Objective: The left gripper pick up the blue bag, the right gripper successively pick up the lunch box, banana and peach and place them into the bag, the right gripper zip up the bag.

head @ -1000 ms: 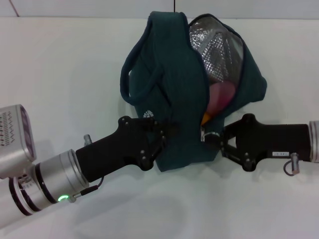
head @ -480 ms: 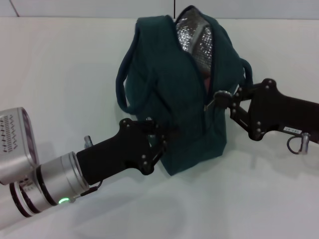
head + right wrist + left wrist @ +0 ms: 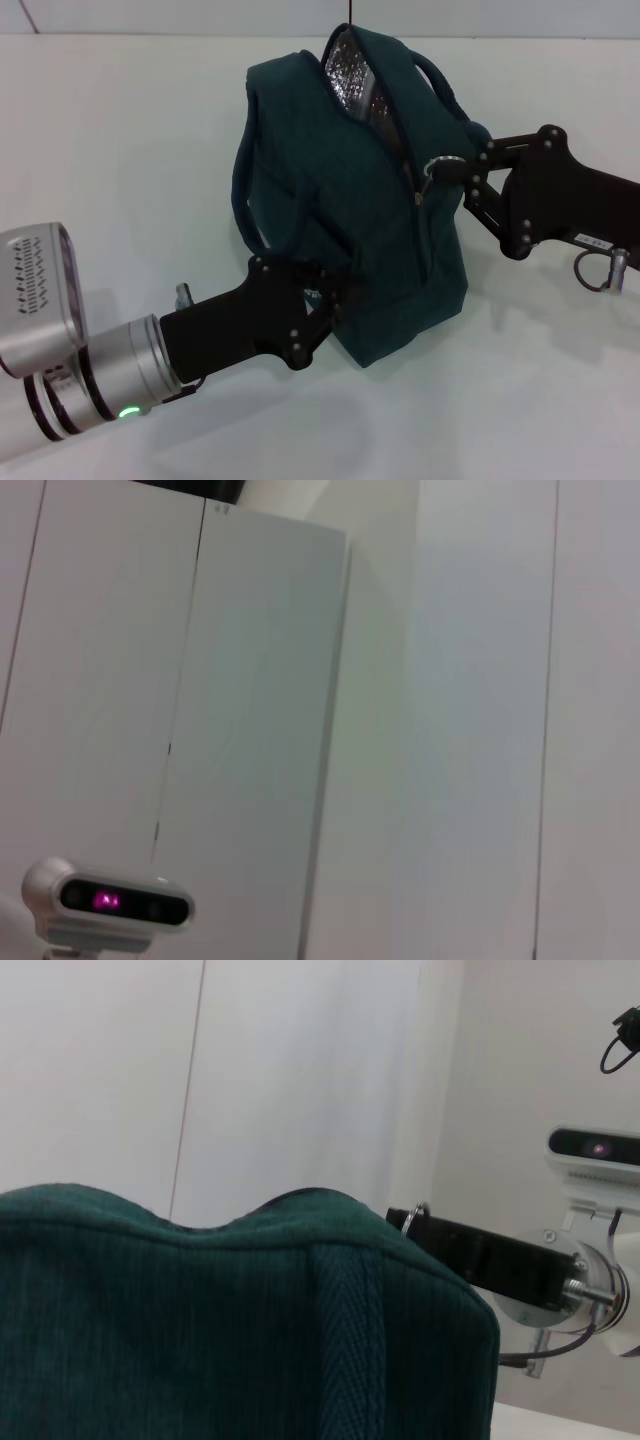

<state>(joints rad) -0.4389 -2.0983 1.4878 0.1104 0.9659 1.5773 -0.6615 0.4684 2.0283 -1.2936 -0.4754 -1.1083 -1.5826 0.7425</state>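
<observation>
Standing on the white table (image 3: 120, 150), the blue bag (image 3: 345, 200) is being gripped from two sides. No brand or writing is readable on the bag; a small white label on the right arm is too small to read.

The bag's zipper is running closed only at its near end, and the rest of the mouth is gaping, showing silver foil lining (image 3: 350, 75). Whatever is inside is hidden from every view.

The left claw (image 3: 330, 305) is pressing in against the bag's lower near corner, its fingers apparently pinching the fabric, though the grip point is partly covered by the cloth. The right claw (image 3: 462, 178) is reaching in from the right at the bag's upper side, its tips closing on the metal ring of the zipper pull (image 3: 437, 165), just beside the bag's right handle (image 3: 440, 85).

In the left wrist view, the bag's ribbed fabric (image 3: 230, 1320) is filling the lower part of the picture, with the right arm and the ring (image 3: 414, 1218) showing just over its top edge.
</observation>
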